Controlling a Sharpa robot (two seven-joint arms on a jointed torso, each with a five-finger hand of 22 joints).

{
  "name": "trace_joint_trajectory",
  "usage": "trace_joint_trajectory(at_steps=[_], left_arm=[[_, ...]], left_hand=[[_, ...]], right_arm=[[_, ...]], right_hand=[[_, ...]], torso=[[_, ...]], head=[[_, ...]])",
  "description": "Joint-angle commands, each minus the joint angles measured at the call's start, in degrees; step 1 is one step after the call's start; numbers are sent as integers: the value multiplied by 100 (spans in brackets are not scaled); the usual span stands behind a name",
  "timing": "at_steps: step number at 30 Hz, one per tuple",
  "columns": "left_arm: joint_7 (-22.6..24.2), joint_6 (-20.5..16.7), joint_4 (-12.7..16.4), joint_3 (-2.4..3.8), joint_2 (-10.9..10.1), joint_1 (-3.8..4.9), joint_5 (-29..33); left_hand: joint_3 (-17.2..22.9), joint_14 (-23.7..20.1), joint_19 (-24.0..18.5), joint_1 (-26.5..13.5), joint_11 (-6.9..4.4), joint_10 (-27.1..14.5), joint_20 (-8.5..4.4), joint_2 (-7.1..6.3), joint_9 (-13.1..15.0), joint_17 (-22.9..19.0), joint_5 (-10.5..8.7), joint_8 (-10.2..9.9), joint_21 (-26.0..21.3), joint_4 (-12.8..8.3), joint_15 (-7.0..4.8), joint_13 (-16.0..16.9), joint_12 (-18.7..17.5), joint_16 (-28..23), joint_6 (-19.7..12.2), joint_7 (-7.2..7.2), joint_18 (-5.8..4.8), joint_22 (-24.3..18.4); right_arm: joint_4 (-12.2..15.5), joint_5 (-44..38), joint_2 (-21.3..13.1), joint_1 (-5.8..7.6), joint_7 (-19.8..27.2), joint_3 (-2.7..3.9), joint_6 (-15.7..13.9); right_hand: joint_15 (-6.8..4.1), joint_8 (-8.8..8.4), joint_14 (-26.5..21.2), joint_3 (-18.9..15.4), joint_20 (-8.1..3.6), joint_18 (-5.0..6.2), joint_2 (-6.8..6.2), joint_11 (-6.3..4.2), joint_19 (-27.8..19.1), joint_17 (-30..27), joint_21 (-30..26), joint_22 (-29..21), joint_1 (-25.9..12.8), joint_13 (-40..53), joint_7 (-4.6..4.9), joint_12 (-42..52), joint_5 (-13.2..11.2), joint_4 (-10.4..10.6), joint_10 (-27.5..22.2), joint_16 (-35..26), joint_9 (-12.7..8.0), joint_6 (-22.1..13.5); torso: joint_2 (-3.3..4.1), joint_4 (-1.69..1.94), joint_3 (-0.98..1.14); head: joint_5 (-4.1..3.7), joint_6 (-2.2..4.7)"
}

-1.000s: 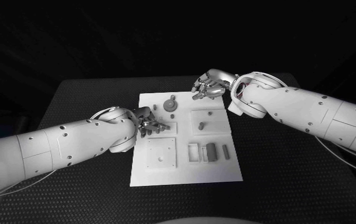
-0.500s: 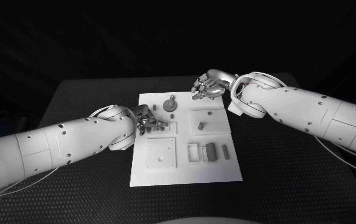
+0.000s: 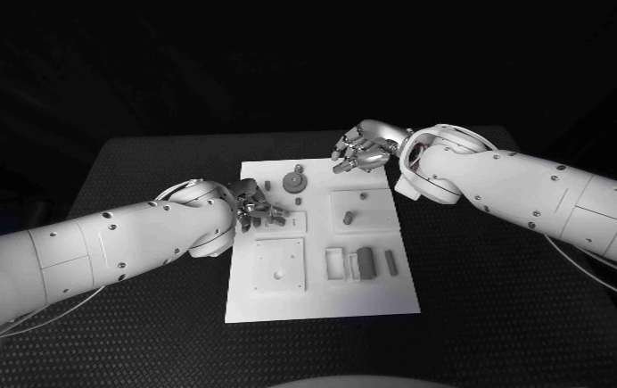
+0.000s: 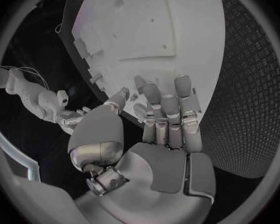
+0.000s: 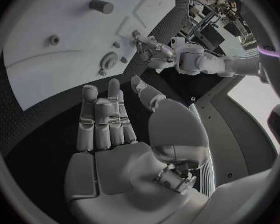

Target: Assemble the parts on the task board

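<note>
The white task board lies in the middle of the table. A grey gear and a small peg stand at its far end, another peg stands on a raised square plate, and dark blocks lie near the front right. My left hand hovers at the board's left edge with its fingers over the board. The fingers are partly curled and the thumb stands apart, holding nothing. My right hand hangs by the board's far right corner, fingers spread and empty.
A square plate with small holes sits at the board's front left. An empty slot lies beside the blocks. Black table surrounds the board on all sides. The right wrist view shows the gear and a peg.
My left hand has crept a little farther along the board's left edge, toward the far end. The right hand has stayed in place.
</note>
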Motion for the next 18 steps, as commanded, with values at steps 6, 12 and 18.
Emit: trace_joint_trajectory(at_steps=[6, 12, 18], left_arm=[[66, 27, -10, 7, 26, 6, 157], [86, -9, -12, 8, 32, 6, 163], [116, -42, -16, 8, 40, 6, 204]], left_hand=[[-144, 31, -37, 211, 35, -39, 26, 288, -33, -18, 125, -81, -35, -186, 29, -5, 1, 6, -156, 132, -8, 111], [-147, 32, -32, 421, 41, -40, 33, 388, -46, -24, 190, -97, -41, -345, 37, -10, 3, 3, -157, 139, -10, 112], [-165, 40, -20, 559, 48, -35, 44, 501, -56, -29, 490, -104, -44, -528, 43, -14, 7, 5, -145, 145, -20, 113]], right_arm=[[2, 3, 3, -4, 8, 1, 98], [-1, 3, 1, -4, 8, 1, 104], [-2, 3, 2, -4, 7, 1, 120]], right_hand=[[4, -33, -38, -2, 1, 71, -6, 26, -24, -6, -33, 82, -56, -6, 120, -20, 21, 38, 4, -34, 7, 86], [4, -34, -37, -2, 1, 71, -6, 26, -24, -6, -33, 82, -58, -6, 120, -19, 21, 39, 4, -34, 8, 86], [4, -34, -37, -2, 1, 71, -5, 26, -24, -7, -34, 82, -57, -6, 120, -19, 21, 40, 4, -33, 8, 86]], torso=[[-2, 3, 3], [-3, 3, 3], [0, 2, 4]], head=[[-7, 1], [-6, 4], [-8, 7]])
